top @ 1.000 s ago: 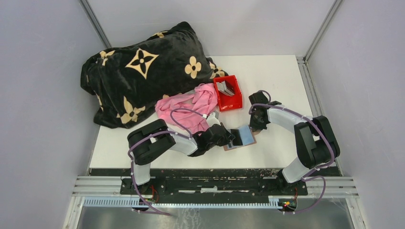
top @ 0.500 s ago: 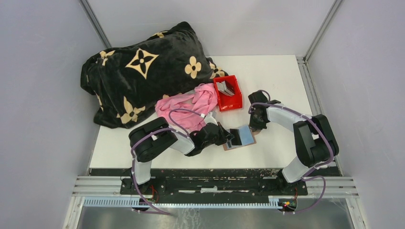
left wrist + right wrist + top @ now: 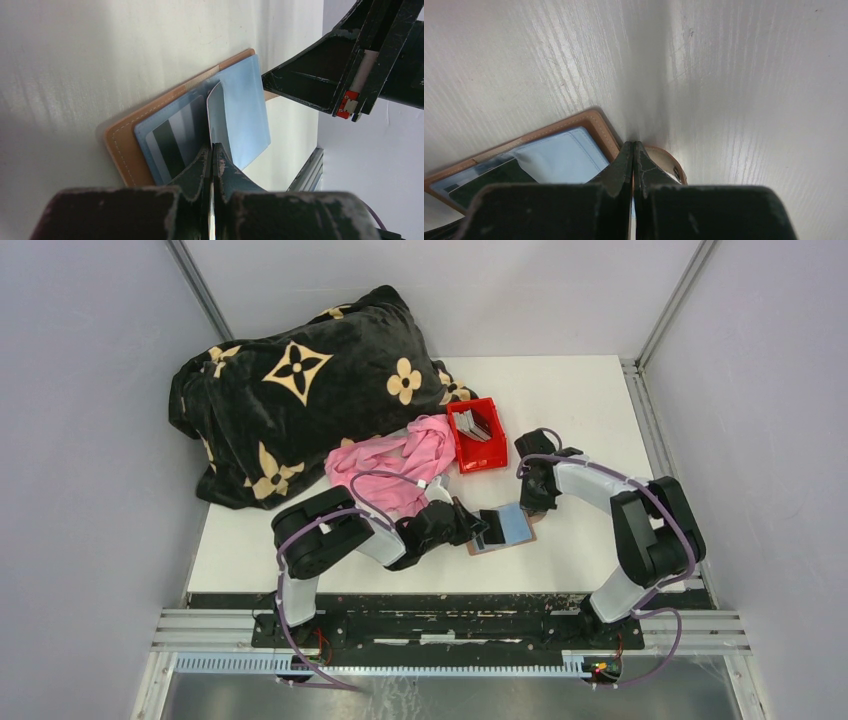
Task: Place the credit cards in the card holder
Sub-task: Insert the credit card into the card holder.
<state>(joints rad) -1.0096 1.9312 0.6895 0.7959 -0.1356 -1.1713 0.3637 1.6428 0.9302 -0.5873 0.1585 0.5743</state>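
The left fingers (image 3: 194, 172) pinch a pale card (image 3: 218, 112) edge-on against the open wallet (image 3: 122, 145), while the closed right fingers (image 3: 618, 172) press its edge.

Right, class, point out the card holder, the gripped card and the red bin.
card holder (image 3: 119, 149): left wrist view, on its brown stitched leather border.
gripped card (image 3: 216, 120): left wrist view, on its pale bowed face.
red bin (image 3: 485, 461): top external view, on its near wall.

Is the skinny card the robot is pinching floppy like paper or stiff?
Probably stiff: the card stands straight out of the left gripper without drooping. It looks very thin, so likely light. Its smooth face may be slippery, so it could slide easily against the card holder.
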